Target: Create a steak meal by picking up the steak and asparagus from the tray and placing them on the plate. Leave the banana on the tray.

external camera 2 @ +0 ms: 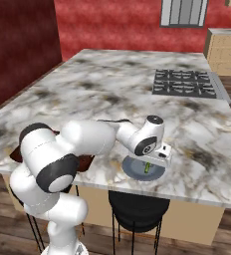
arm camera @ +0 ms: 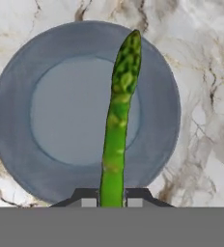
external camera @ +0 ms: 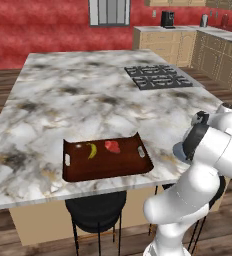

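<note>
From the left side, the dark reddish-brown wooden tray (external camera: 108, 161) with white slot handles sits near the front edge of the white-and-grey marble counter (external camera: 78, 95). On it lie a small curved yellow banana (external camera: 92, 150) and a flat red-pink piece of steak (external camera: 112, 146), near each other but not touching. To the right of the tray, a bit of the round grey-blue plate (external camera: 179, 151) peeks out from behind the white robot arm (external camera: 208, 150). A black stove top (external camera: 157, 76) is set into the far part of the counter.

From the right side, the arm bends across the counter and its claw (external camera 2: 148, 168) hangs just over the plate (external camera 2: 132, 169). A thin green asparagus stalk (external camera 2: 148, 167) shows under the claw, above the plate. The tray is mostly hidden behind the arm — a dark bit (external camera 2: 85, 160) shows by the elbow.

Looking down from the hand, the two dark fingertips (arm camera: 88, 198) squeeze the bottom end of the asparagus (arm camera: 118, 125) between them, so the claw (arm camera: 112, 200) is clamped on it. The stalk runs up across the plate (arm camera: 22, 111), its bumpy tip near the far rim. I cannot tell if it touches the plate.
</note>
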Motion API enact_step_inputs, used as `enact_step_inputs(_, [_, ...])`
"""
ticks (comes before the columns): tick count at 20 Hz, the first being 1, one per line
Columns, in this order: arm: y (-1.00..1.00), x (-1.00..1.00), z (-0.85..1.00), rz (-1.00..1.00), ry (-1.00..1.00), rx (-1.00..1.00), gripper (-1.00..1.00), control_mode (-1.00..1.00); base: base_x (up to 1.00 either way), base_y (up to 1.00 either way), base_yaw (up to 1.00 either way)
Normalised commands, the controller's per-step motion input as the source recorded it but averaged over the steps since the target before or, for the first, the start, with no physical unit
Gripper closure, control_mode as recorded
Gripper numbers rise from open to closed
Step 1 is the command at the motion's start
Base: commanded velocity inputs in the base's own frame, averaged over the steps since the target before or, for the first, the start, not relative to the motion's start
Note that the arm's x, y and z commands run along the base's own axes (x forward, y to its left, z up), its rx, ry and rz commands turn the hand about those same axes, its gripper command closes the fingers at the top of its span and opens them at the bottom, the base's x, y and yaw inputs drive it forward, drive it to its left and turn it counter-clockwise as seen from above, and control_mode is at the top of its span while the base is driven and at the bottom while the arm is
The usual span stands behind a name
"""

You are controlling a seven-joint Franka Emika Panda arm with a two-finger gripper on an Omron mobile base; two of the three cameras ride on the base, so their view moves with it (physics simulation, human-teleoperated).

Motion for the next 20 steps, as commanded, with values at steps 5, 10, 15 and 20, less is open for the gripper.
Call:
enact_step_inputs(5, [-0.23, 0.3, -0.21, 0.08, 0.0, 0.0, 1.0, -1.0, 0.0, 0.0, 0.0])
enact_step_inputs(10, [-0.02, 0.25, -0.32, 0.08, 0.0, 0.0, 1.0, -1.0, 0.0, 0.0, 0.0])
enact_step_inputs(15, [0.0, 0.18, -0.33, 0.05, 0.0, 0.0, 1.0, -1.0, 0.0, 0.0, 0.0])
enact_step_inputs(20, [0.0, 0.14, -0.25, 0.01, 0.0, 0.0, 1.0, -1.0, 0.0, 0.0, 0.0])
